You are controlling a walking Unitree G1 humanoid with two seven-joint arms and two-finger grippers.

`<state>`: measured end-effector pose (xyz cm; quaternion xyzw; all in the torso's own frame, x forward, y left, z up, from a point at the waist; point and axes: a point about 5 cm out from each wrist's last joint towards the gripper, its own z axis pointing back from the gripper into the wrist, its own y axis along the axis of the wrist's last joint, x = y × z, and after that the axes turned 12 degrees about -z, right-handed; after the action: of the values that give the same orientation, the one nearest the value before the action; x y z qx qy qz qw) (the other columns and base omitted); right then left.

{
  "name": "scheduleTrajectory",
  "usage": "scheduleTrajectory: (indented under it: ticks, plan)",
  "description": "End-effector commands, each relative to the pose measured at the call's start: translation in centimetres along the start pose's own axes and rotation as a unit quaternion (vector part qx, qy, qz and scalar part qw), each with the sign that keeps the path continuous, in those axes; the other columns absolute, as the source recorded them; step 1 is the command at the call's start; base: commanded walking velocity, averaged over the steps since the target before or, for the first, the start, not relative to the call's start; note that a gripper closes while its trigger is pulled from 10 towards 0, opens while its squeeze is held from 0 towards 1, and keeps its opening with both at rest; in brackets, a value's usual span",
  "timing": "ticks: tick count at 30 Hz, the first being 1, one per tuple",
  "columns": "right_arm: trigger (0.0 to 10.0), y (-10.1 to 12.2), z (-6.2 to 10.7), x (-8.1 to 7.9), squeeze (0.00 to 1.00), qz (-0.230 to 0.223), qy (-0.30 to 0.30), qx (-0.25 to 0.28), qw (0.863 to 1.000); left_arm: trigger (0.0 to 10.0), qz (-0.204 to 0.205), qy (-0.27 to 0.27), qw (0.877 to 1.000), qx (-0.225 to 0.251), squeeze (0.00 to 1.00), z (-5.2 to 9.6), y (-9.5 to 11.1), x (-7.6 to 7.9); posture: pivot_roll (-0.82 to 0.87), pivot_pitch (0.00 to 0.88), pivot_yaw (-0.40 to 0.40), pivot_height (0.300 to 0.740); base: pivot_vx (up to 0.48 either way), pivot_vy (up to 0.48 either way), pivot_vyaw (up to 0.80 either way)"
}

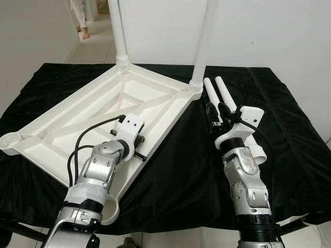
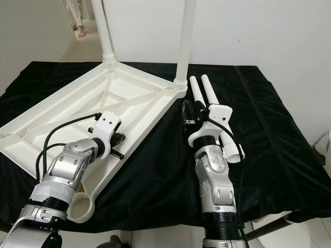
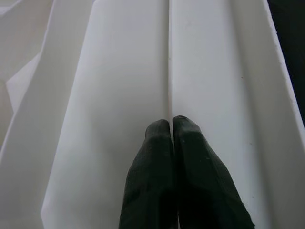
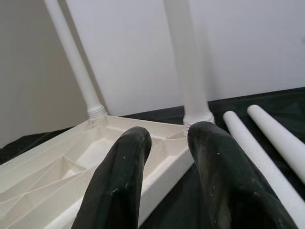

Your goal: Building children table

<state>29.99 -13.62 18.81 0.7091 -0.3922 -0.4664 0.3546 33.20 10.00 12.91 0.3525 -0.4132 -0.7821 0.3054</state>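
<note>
Now we are holding our right gripper [image 1: 213, 114] with fingers parted, two loose legs [image 1: 223, 94] lying lengthwise just beyond and beside them; left gripper [image 3: 171, 125], fingers pressed together, is resting on the upturned table [image 1: 77, 121].

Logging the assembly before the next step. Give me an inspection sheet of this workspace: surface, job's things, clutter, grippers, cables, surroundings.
Surface: black cloth covered table, cloth wrinkled, draping over the edges.
Job's things: white plastic child's tabletop lies upside down, ribs showing; two white tube legs stand in its far corner sockets, far left leg and far right leg; two loose white legs lie on the cloth beside it.
Clutter: nothing seen.
Grippers: left gripper shut, tips pressed against a rib of the tabletop; right gripper open, holding nothing, near the loose legs.
Cables: black cable loops along the left arm.
Surroundings: white wall behind; a person's leg in the doorway.
</note>
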Motion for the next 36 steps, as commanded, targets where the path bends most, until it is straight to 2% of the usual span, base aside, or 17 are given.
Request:
scheduleTrajectory:
  ticks: [1, 3, 4, 5, 6, 7, 8, 17, 18, 23, 24, 25, 29, 33, 35, 36]
  plan:
    - [10.0, -0.3, -0.1, -0.1, 0.00, 0.001, 0.000, -0.002, 1.000, 0.0, 0.018, 0.093, 0.995, -0.020, 0.00, -0.2, -0.4, 0.4, 0.07, 0.025, 0.023, 0.740, 0.000, 0.000, 0.00]
    - [10.0, -0.4, -0.3, -0.2, 0.00, -0.001, 0.003, -0.003, 1.000, 0.0, 0.022, 0.085, 0.996, -0.015, 0.00, -0.4, 0.1, 1.4, 0.08, 0.024, 0.021, 0.740, 0.000, 0.000, 0.00]
    - [10.0, -0.4, -0.3, -0.2, 0.00, -0.001, 0.003, -0.003, 1.000, 0.0, 0.022, 0.085, 0.996, -0.015, 0.00, -0.4, 0.1, 1.4, 0.08, 0.024, 0.021, 0.740, 0.000, 0.000, 0.00]
    - [10.0, -0.5, -0.4, -0.3, 0.00, -0.001, 0.004, -0.003, 1.000, 1.6, 0.024, 0.083, 0.996, -0.012, 0.00, -0.5, 0.3, 1.8, 0.08, 0.023, 0.020, 0.740, 0.000, 0.000, 0.00]
    - [10.0, -0.5, -0.5, -0.3, 0.00, -0.001, 0.005, -0.003, 1.000, 6.9, 0.022, 0.078, 0.997, -0.007, 0.00, -0.6, 0.5, 2.1, 0.08, 0.021, 0.019, 0.740, 0.000, 0.000, 0.00]
    - [10.0, -0.5, -0.5, -0.3, 0.00, -0.001, 0.005, -0.003, 1.000, 6.9, 0.022, 0.078, 0.997, -0.007, 0.00, -0.6, 0.5, 2.1, 0.08, 0.021, 0.019, 0.740, 0.000, 0.000, 0.00]
    - [10.0, -0.6, -0.5, -0.3, 0.00, -0.001, 0.005, -0.003, 1.000, 10.0, 0.023, 0.069, 0.997, -0.003, 0.00, -0.6, 0.7, 2.3, 0.08, 0.019, 0.019, 0.740, 0.000, 0.000, 0.00]
    - [10.0, -0.7, -0.5, -0.4, 0.00, -0.002, 0.006, -0.002, 1.000, 10.0, 0.008, 0.036, 0.999, 0.032, 0.00, -0.3, 1.4, 2.8, 0.09, 0.015, 0.019, 0.740, 0.000, 0.000, 0.00]
    - [10.0, -0.8, -0.5, -0.4, 0.00, -0.003, 0.005, -0.002, 1.000, 10.0, 0.007, 0.020, 0.998, 0.056, 1.00, 0.1, 1.7, 2.9, 0.09, 0.013, 0.020, 0.740, 0.000, 0.000, 0.00]
    - [10.0, -0.9, -0.4, -0.3, 0.00, -0.003, 0.002, -0.003, 1.000, 10.0, 0.003, 0.005, 0.995, 0.101, 1.00, 0.9, 2.3, 2.8, 0.09, 0.012, 0.021, 0.740, 0.000, 0.000, 0.00]
    - [10.0, -1.0, -0.4, -0.2, 0.00, -0.002, 0.001, -0.004, 1.000, 10.0, -0.004, -0.001, 0.993, 0.116, 0.07, 1.4, 2.5, 2.7, 0.09, 0.009, 0.019, 0.740, 0.000, 0.000, 0.00]
    - [10.0, -1.1, -0.4, -0.2, 0.00, -0.002, 0.001, -0.005, 1.000, 10.0, -0.013, -0.006, 0.992, 0.129, 0.00, 1.9, 2.4, 2.6, 0.09, 0.007, 0.016, 0.740, 0.000, 0.000, 0.00]
    - [10.0, -1.3, -0.2, -0.2, 0.00, 0.000, 0.002, -0.008, 1.000, 10.0, -0.031, -0.010, 0.987, 0.157, 0.00, 3.2, 2.3, 2.2, 0.09, 0.005, 0.013, 0.740, 0.000, 0.000, 0.00]
    - [10.0, -1.4, -0.2, -0.1, 0.00, 0.001, 0.002, -0.010, 1.000, 10.0, -0.041, -0.010, 0.985, 0.167, 0.00, 3.8, 2.3, 2.0, 0.09, 0.004, 0.007, 0.740, 0.000, 0.000, 0.00]
    - [10.0, -1.5, -0.1, 0.0, 0.00, 0.003, 0.003, -0.013, 1.000, 10.0, -0.073, 0.000, 0.981, 0.179, 0.00, 4.6, 2.2, 1.6, 0.09, 0.001, 0.003, 0.740, 0.000, 0.000, 0.00]
    - [10.0, -1.5, -0.1, 0.0, 0.00, 0.003, 0.003, -0.013, 1.000, 10.0, -0.073, 0.000, 0.981, 0.179, 0.00, 4.6, 2.2, 1.6, 0.09, 0.001, 0.003, 0.740, 0.000, 0.000, 0.00]
